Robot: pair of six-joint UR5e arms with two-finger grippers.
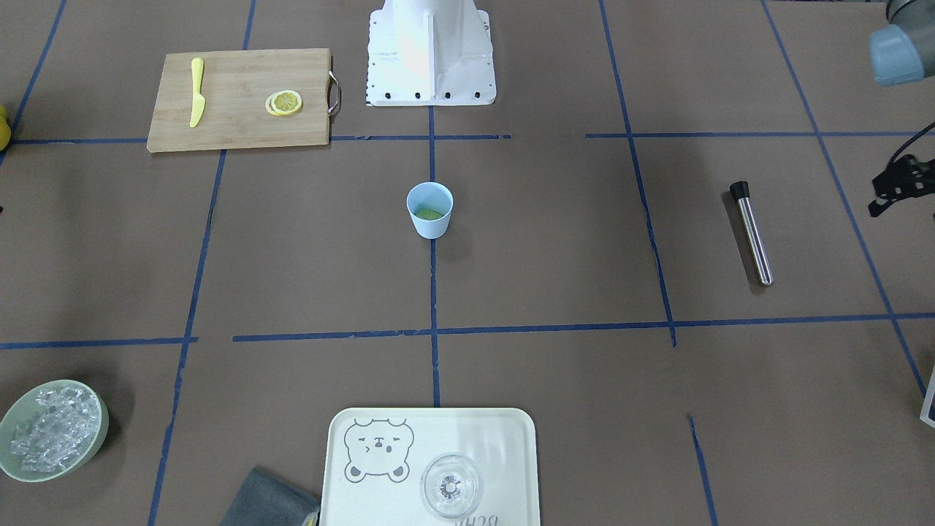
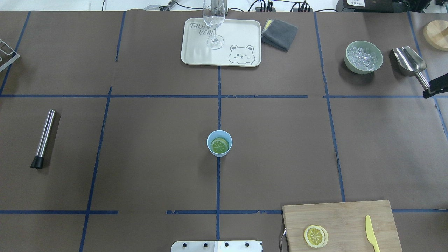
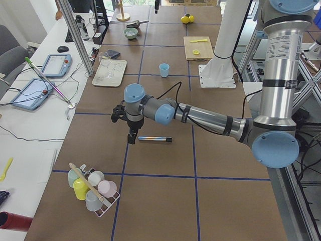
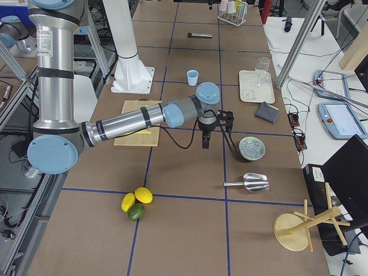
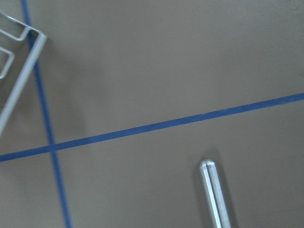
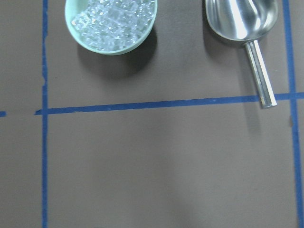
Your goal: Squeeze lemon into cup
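The light-blue cup [image 1: 429, 210] stands upright at the table's middle and also shows in the overhead view [image 2: 219, 143]. A lime slice [image 2: 220, 145] with radial segments lies inside it. Two lemon slices [image 2: 315, 236] lie stacked on the wooden cutting board [image 2: 344, 218]. My left gripper [image 3: 131, 135] hangs far to the cup's side, above the metal muddler [image 2: 43, 138]. My right gripper [image 4: 205, 141] hangs near the bowl of ice [image 2: 363, 57]. Only an edge of each gripper shows in the front and overhead views, but both are open.
A yellow knife [image 2: 371, 238] lies on the board. A steel scoop [image 2: 409, 61] lies beside the ice bowl. A white tray [image 2: 196, 52] holds a clear glass [image 2: 213, 21], with a grey cloth [image 2: 279, 33] beside it. The robot's base [image 1: 431, 51] stands behind the cup.
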